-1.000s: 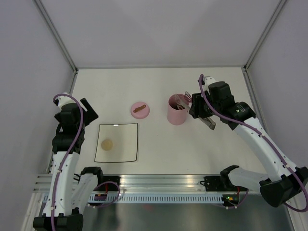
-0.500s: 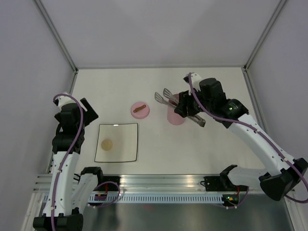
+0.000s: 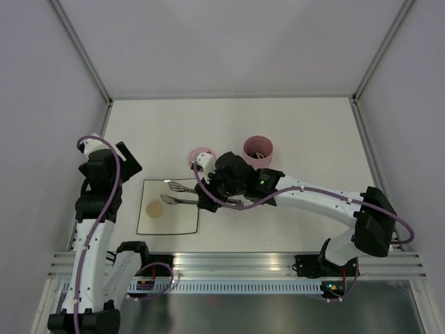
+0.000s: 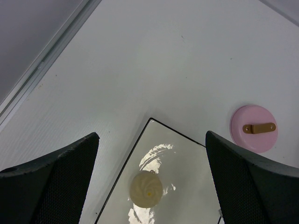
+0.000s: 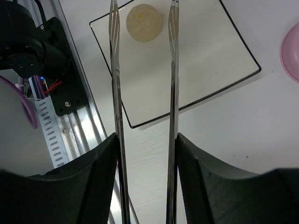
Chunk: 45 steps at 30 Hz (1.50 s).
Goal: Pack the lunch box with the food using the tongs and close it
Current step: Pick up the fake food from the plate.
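The right gripper (image 3: 207, 197) reaches across to the white plate (image 3: 177, 221) near the table's near-left corner. It is clamped on the handle end of the tongs (image 3: 181, 200), whose two slim arms stand apart. Their tips hover over the plate just short of the last beige bun (image 3: 154, 208), which sits toward the plate's left edge.

The lunch box (image 3: 258, 147) stands open further back, right of the table's middle. Its lid (image 4: 254, 128) lies flat off the plate's far-right corner.

The left gripper (image 4: 152, 135) hangs wide open and empty above the bare table, off the plate's far-left corner.

I think the bun is the worry. It is round and the plate looks glossy, so an off-centre squeeze could send it skidding off the rim. Tips set too low could drag the plate. The carry back to the box is long and passes close over the lid.
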### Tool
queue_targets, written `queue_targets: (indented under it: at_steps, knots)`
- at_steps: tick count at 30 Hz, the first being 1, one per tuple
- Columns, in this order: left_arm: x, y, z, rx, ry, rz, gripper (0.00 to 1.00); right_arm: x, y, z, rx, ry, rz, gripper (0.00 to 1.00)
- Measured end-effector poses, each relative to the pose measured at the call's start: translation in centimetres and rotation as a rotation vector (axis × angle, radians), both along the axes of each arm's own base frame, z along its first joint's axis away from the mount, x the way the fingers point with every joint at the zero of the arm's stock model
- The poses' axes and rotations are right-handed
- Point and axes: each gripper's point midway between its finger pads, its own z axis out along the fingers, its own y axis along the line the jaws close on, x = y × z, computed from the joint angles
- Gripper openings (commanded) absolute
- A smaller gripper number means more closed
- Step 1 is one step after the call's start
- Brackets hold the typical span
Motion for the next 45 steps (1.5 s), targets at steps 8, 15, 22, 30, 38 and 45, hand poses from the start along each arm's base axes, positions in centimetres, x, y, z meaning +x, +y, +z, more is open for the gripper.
queue_targets:
  at_steps: [8, 15, 22, 30, 38, 45]
  knots:
    - [0.0, 0.0, 0.0, 0.0, 0.0, 0.0, 1.0, -2.4, 3.8, -4.2, -0.038, -0.024, 0.111, 0.61]
    - [0.0, 0.0, 0.0, 0.0, 0.0, 0.0, 1.0, -1.6, 4.5, -6.8, -0.082, -0.041, 0.088, 0.62]
    - [0.0, 0.0, 0.0, 0.0, 0.001, 0.0, 1.0, -0.5, 5.5, -7.9, -0.111, -0.063, 0.061, 0.62]
    - [0.1, 0.0, -0.1, 0.0, 0.005, 0.0, 1.0, -0.1, 6.3, -8.5, -0.123, -0.074, 0.06, 0.63]
    - [0.1, 0.0, -0.2, 0.0, 0.008, 0.0, 1.0, -0.4, 6.9, -9.6, -0.15, -0.084, 0.071, 0.63]
    - [0.1, 0.0, -0.2, 0.0, 0.008, 0.0, 1.0, -0.7, 7.4, -10.7, -0.174, -0.087, 0.08, 0.62]
